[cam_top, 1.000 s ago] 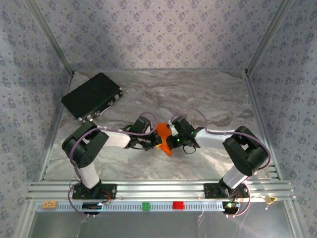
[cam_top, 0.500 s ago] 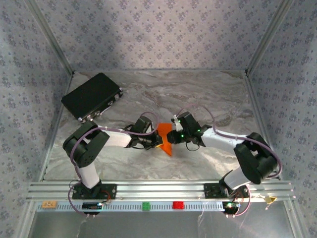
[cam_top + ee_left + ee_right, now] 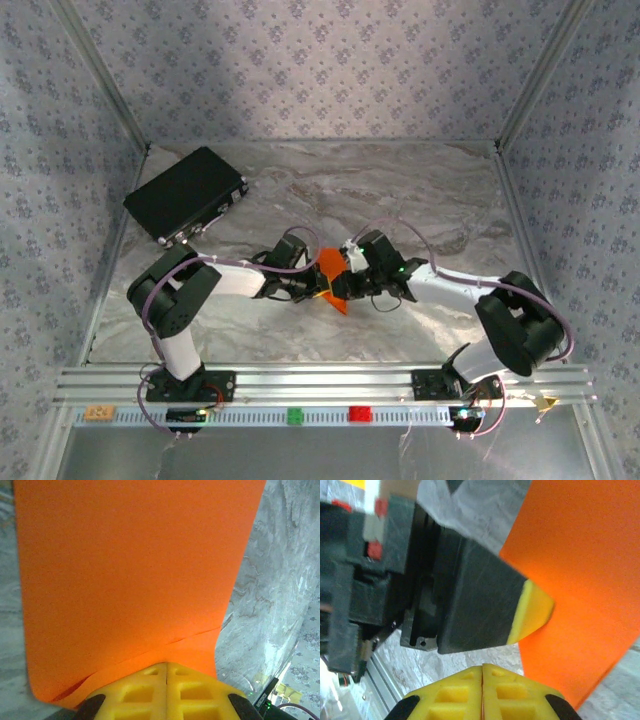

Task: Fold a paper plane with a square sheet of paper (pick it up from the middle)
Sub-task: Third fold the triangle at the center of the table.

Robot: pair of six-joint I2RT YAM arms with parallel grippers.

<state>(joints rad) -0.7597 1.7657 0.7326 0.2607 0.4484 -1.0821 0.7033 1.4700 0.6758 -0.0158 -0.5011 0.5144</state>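
Left end effector (image 3: 166,667) first: your wrist view shows its yellow pads pressed together on the near edge of the orange sheet of paper (image 3: 130,565), which rises from the grip as a broad flap with a fold line running across it just past the pads. Your right end effector (image 3: 482,672) is also fully closed, pad against pad. The sheet lies just beside it on the right, and you cannot tell whether any edge is pinched.

From above, the sheet (image 3: 330,270) stands tilted at mid-bench between the left end effector (image 3: 320,291) and the right end effector (image 3: 347,283), with its lowest corner pointing towards you.

Compared with a second ago, your right arm's elbow has swung out to the right and nearer to you, so the forearm now reaches in at a flatter slant. The left arm and the sheet have barely shifted.

Nearest you, the aluminium rail (image 3: 320,385) carries both arm bases, with a green block (image 3: 295,415) and a red block (image 3: 359,413) on the strip below it. Beyond lies the grey marbled bench (image 3: 430,200). A black case (image 3: 185,195) sits at its far left, well apart from the sheet. Floral-patterned walls (image 3: 320,60) close in the back and sides.
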